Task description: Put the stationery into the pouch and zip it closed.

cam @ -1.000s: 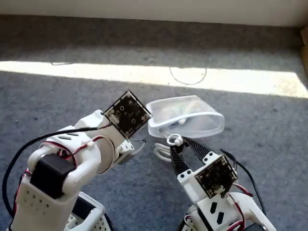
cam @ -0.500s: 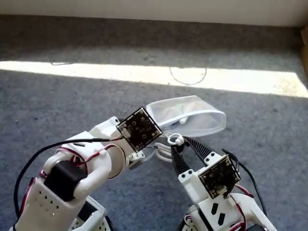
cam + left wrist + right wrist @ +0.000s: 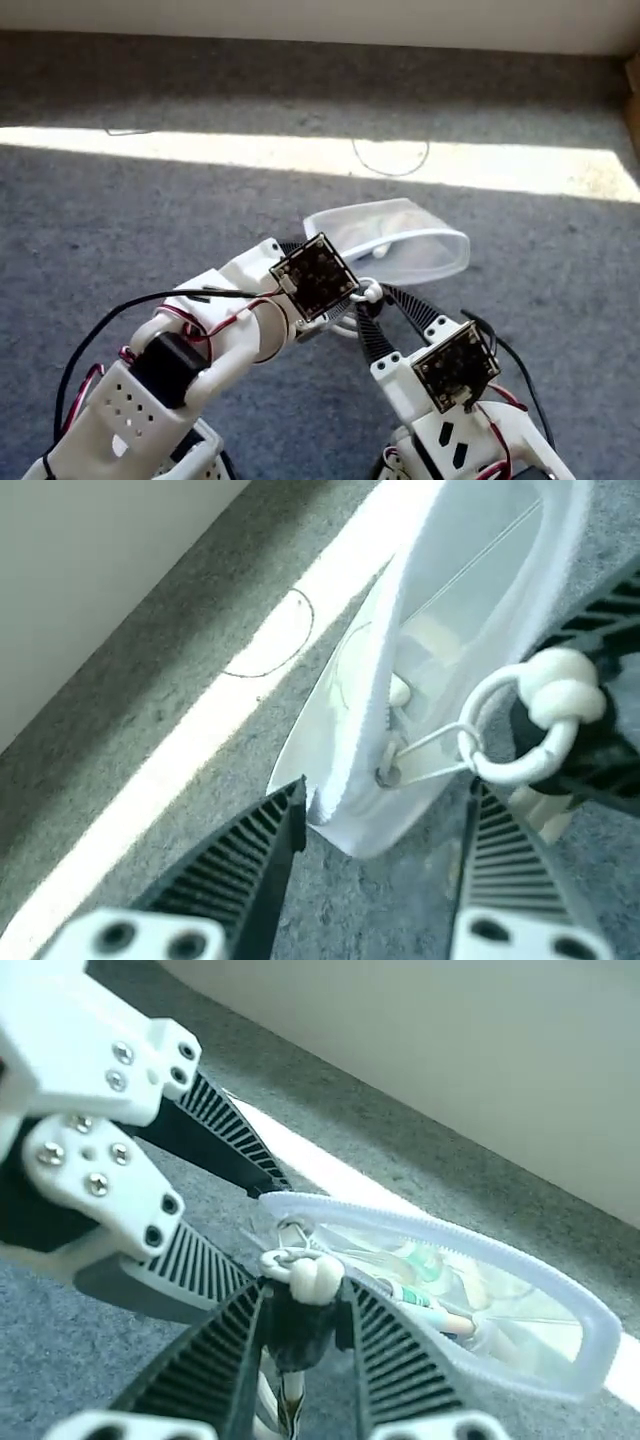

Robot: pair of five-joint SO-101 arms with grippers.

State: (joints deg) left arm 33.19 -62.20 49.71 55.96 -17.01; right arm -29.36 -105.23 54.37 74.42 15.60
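I see the right gripper [image 3: 366,300] pinching the white zipper ring [image 3: 368,291] on the translucent white pouch [image 3: 410,250]; left arm [image 3: 230,310] just beside.

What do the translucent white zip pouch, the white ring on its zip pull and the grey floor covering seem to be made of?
The translucent white zip pouch looks like soft frosted plastic film: the stationery shows dimly through it. The white ring seems smooth cord or plastic, knotted; I cannot tell which. The grey floor covering looks like short-pile carpet, matt and fuzzy.
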